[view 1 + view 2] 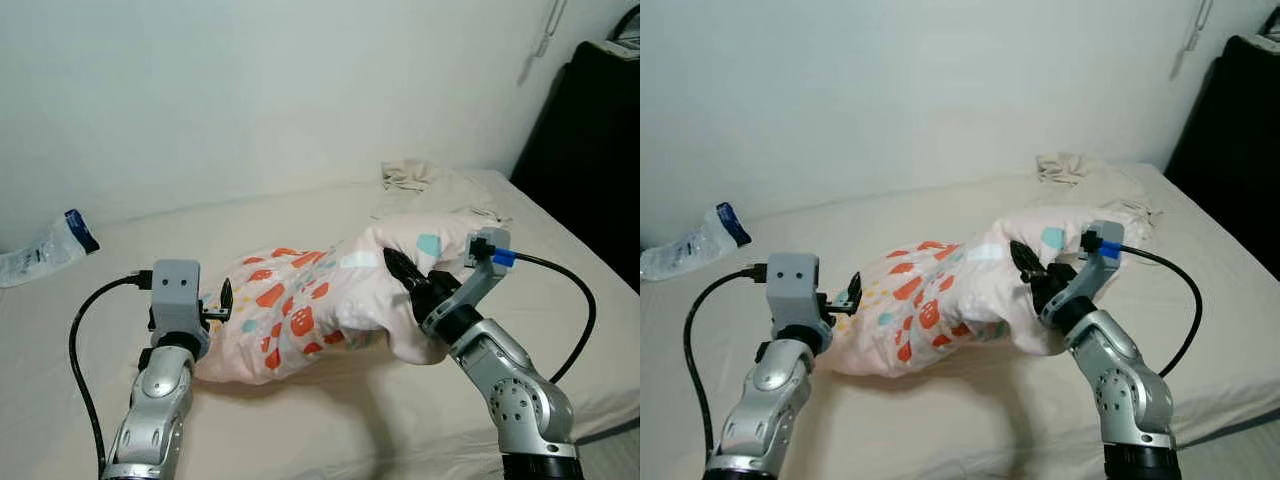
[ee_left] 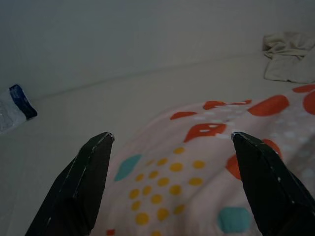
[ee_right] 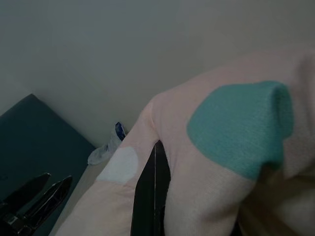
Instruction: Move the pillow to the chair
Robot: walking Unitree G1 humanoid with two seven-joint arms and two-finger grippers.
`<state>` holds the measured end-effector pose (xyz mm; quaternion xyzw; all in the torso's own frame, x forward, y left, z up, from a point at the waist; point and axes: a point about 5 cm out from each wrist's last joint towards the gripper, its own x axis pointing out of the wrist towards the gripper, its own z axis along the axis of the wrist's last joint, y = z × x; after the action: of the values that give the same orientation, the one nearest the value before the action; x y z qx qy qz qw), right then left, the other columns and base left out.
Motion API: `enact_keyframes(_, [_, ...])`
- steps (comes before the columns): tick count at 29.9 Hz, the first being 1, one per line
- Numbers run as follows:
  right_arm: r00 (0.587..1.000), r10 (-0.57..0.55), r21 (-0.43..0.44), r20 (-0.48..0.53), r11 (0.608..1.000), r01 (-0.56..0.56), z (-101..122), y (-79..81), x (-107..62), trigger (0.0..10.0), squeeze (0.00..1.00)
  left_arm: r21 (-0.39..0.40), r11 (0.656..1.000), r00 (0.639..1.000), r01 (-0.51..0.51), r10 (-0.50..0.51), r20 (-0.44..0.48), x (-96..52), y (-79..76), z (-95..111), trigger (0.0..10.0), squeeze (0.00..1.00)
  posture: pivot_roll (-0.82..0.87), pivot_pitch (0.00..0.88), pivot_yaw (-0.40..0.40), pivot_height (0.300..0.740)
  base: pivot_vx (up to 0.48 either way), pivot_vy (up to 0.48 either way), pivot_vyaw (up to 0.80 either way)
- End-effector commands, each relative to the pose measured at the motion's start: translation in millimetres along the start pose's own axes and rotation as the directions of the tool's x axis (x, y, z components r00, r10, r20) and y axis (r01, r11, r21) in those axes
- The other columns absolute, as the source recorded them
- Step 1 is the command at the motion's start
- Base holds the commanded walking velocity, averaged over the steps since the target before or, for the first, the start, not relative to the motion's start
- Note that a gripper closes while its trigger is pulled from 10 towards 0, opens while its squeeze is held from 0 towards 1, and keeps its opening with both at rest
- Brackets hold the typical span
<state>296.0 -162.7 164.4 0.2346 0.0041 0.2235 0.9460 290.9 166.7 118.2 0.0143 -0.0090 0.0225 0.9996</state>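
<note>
Pillow (image 1: 300, 310) pinched by right gripper (image 1: 405, 275) fingers; left gripper (image 2: 170, 142) fingers spread, no writing legible

The pillow (image 1: 320, 300) lies on the bed (image 1: 330, 430), a plastic bag (image 1: 45, 250) far left, crumpled cloth (image 1: 425, 180) behind.

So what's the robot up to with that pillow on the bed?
It is picking up the patterned pillow from the bed. The right gripper has pinched a fold of fabric at one end. The left gripper is open at the other end, its fingers spread over the pillow but not closed on it. A plastic bag and a crumpled cloth also lie on the bed.
</note>
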Motion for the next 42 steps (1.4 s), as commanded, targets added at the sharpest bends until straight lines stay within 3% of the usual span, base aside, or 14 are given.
enact_keyframes(1, [0.999, 0.029, -0.026, 0.025, 0.999, -0.028, 7.6, 6.5, 4.1, 0.0, 0.00, 0.008, 1.000, 1.000, -0.011, 0.011, -0.020, -0.7, 1.7, -4.9, 10.0, 0.00, -0.06, 0.043, 0.019, 0.740, 0.000, 0.000, 0.00])
enact_keyframes(3, [1.000, 0.024, -0.038, 0.015, 0.999, -0.024, 7.0, 6.3, 4.6, 0.0, 0.00, 0.007, 1.000, 1.000, -0.010, 0.010, -0.020, -0.6, 1.1, -5.1, 10.0, 0.00, -0.06, 0.045, 0.018, 0.740, 0.000, 0.000, 0.00])
enact_keyframes(6, [1.000, 0.011, -0.049, 0.001, 0.999, -0.011, 4.9, 5.2, 5.6, 10.0, 0.00, 0.004, 1.000, 1.000, -0.008, 0.008, -0.023, -0.6, -0.3, -6.0, 10.0, 0.00, -0.06, 0.046, 0.019, 0.740, 0.000, 0.000, 0.00])
enact_keyframes(22, [0.999, -0.011, -0.059, 0.033, 0.998, 0.013, 5.9, 2.7, 3.7, 10.0, 0.00, 0.013, 1.000, 0.999, -0.007, 0.007, -0.038, -1.2, 0.2, -9.4, 10.0, 0.00, -0.06, 0.054, 0.024, 0.740, 0.000, 0.000, 0.00])
enact_keyframes(42, [0.984, 0.145, -0.037, 0.100, 0.989, -0.142, 16.2, 25.3, 6.8, 10.0, 0.00, 0.019, 1.000, 1.000, -0.009, 0.010, -0.017, 4.2, 1.6, -3.7, 10.0, 0.00, -0.05, 0.049, 0.028, 0.740, 0.000, 0.000, 0.75])
